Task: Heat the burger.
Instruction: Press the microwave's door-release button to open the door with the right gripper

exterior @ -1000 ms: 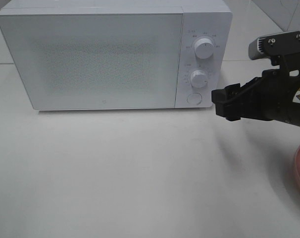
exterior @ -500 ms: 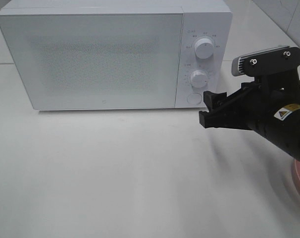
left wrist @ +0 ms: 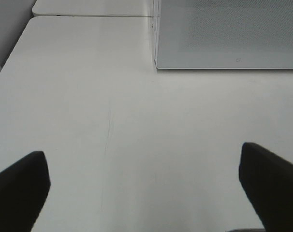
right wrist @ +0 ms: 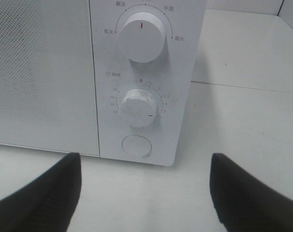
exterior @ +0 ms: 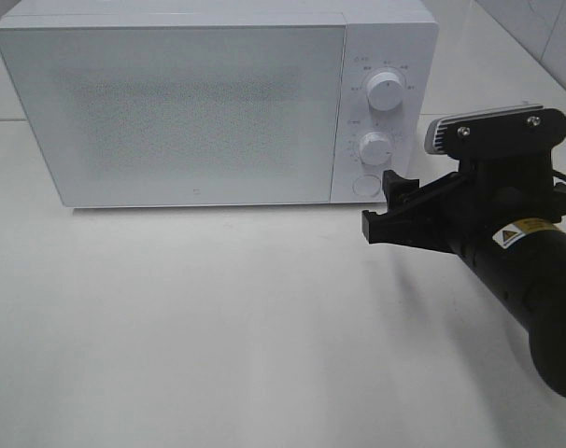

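Note:
The burger is out of view in every frame. The white microwave (exterior: 171, 103) stands at the back of the table with its door shut. My right gripper (exterior: 384, 205) is open and empty, just in front of the control panel and close to the round door button (exterior: 365, 185). The right wrist view shows my right gripper (right wrist: 144, 166), its dark fingers (right wrist: 40, 193) wide apart, facing the upper knob (right wrist: 142, 36), lower knob (right wrist: 138, 107) and button (right wrist: 136, 146). My left gripper (left wrist: 144, 164) is open and empty above bare table; it does not show in the high view.
The white table (exterior: 218, 327) spreads in front of the microwave. The left wrist view shows the microwave's lower front corner (left wrist: 224, 34) and the table's left edge (left wrist: 13, 53). My right arm (exterior: 535, 280) fills the right side of the high view.
My right arm has moved left and toward the microwave's control panel, its open gripper now near the round button. The pink plate at the right edge is now hidden behind the arm.

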